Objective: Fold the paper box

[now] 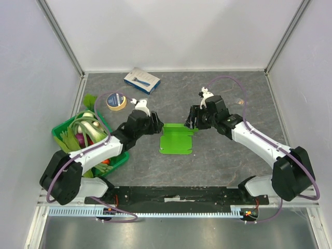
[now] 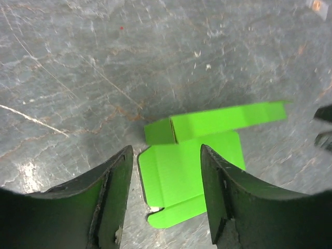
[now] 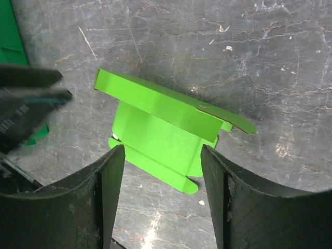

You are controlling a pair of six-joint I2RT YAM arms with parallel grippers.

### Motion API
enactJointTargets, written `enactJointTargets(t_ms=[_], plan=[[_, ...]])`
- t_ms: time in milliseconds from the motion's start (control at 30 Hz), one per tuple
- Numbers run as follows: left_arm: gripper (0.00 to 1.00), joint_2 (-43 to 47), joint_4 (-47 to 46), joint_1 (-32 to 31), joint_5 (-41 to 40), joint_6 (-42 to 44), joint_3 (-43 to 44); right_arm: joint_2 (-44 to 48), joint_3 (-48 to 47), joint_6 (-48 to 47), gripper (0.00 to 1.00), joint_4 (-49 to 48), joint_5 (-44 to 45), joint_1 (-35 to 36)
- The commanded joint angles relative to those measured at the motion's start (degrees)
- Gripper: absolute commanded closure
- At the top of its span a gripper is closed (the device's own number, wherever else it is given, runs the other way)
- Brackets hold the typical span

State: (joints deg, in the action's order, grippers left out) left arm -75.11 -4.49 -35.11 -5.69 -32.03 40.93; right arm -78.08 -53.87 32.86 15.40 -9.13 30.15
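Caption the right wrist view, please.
Open right end effector above the lime-green paper box, one panel raised, on the table.

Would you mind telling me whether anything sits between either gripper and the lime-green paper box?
Nothing visible does. The left gripper and right gripper are both open beside the raised far flap of the paper box, and each wrist view shows only box and bare table between its jaws. The green crate stands well left.
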Motion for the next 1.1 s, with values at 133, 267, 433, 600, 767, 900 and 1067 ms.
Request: enactJointTargets(t_ms=[133,267,433,600,767,900,1067], plan=[[0.4,-4.0,-22.2,-12.7,-16.9,18.1,-10.6,-0.2,-4.1,3.0,0.32,0.0,-0.2,0.3],[0.4,-8.8,-27.2,-13.3,-20.7,19.0,-12.0,-0.6,-4.1,4.0,0.33,-0.1,-0.1,0.3],[0.44,-13.7,-33.0,-13.5,-23.4,22.1,-10.9,-2.8,-3.8,5.5,0.36,-0.2,-0.3,0.5],[0.48,-16.5,-39.9,-13.5,-23.2,24.2,-10.1,-5.1,-4.1,6.2,0.38,-0.6,-0.3,1.0],[0.54,-19.3,-43.4,-13.6,-23.8,25.0,-9.3,-6.2,-4.3,8.0,0.4,-0.7,0.2,1.3],[0.67,-21.6,-44.7,-13.7,-24.7,25.4,-8.5,-7.3,-4.8,8.5,0.43,-0.7,0.9,1.4],[0.78,-22.5,-46.4,-14.3,-27.0,26.8,-8.6,-8.0,-5.4,7.8,0.44,-0.2,3.2,1.6]])
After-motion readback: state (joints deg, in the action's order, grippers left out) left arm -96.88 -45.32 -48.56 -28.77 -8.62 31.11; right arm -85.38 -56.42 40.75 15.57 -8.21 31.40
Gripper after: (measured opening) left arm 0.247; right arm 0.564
